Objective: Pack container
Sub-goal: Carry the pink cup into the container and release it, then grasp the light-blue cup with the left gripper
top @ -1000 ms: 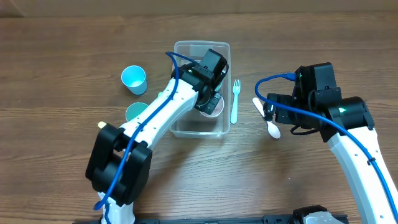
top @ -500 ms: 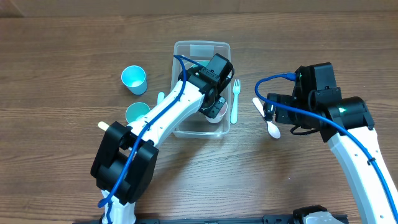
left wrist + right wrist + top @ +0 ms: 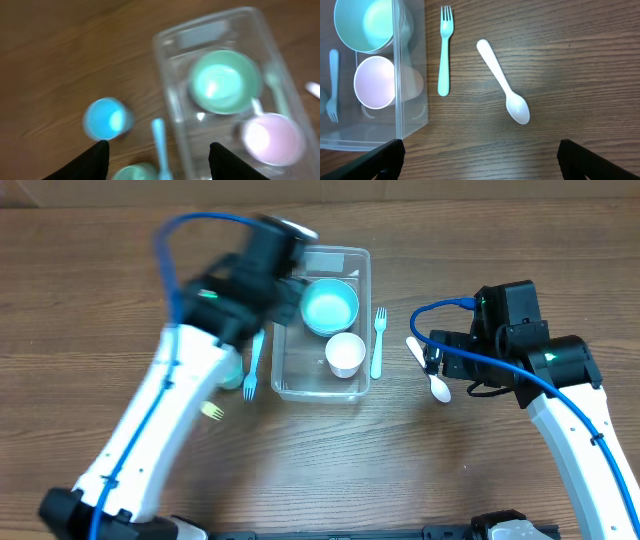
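The clear container (image 3: 300,375) sits mid-table and holds a teal bowl (image 3: 330,307) and a pale pink cup (image 3: 345,354), both upright. My left gripper (image 3: 268,252) is blurred, raised over the container's far left corner. In the left wrist view it (image 3: 160,162) stands open and empty above the container (image 3: 172,100), the bowl (image 3: 225,81) and the cup (image 3: 272,138). My right gripper (image 3: 482,160) is open and empty, hovering over a white spoon (image 3: 502,95) on the wood. A teal fork (image 3: 444,50) lies beside the container wall (image 3: 412,65).
Left of the container lie a blue fork (image 3: 160,145), a blue cup (image 3: 105,118) and a teal cup (image 3: 135,172). A small yellowish piece (image 3: 212,411) rests on the wood near the left arm. The teal fork (image 3: 378,342) and white spoon (image 3: 432,375) lie right of the container.
My left gripper opened and left the pink cup standing in the container, then the arm swung up and to the left. The right arm has not moved.
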Available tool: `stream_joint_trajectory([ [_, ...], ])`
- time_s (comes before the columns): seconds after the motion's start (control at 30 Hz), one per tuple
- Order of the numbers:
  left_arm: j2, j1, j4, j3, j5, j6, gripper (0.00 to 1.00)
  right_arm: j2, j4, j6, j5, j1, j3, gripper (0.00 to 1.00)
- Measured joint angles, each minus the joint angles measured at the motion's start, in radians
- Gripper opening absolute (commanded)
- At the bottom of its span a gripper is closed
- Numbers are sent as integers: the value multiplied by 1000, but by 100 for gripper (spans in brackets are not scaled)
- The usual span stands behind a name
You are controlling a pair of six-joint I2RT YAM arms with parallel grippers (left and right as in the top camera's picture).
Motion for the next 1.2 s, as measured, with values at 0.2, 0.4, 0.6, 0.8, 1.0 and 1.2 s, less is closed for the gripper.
stream_joint_trajectory([
  [0.2, 4, 364, 18, -39, 86, 2, 66, 0, 0, 0, 0, 0, 0, 100],
  [0.4, 10, 508, 207, -284, 229, 19, 69, 0, 0, 0, 0, 0, 0, 100],
  [0.6, 80, 509, 375, -389, 306, 27, 70, 0, 1, 0, 0, 0, -1, 100],
  [0.8, 195, 509, 487, -391, 338, 26, 69, 0, 1, 0, 0, 0, -1, 100],
  [1.0, 307, 509, 583, -391, 345, 10, 38, 0, 0, 0, 0, 0, -1, 100],
  [1.2, 357, 509, 563, -380, 365, -30, 4, 0, 0, 0, 0, 0, -1, 100],
])
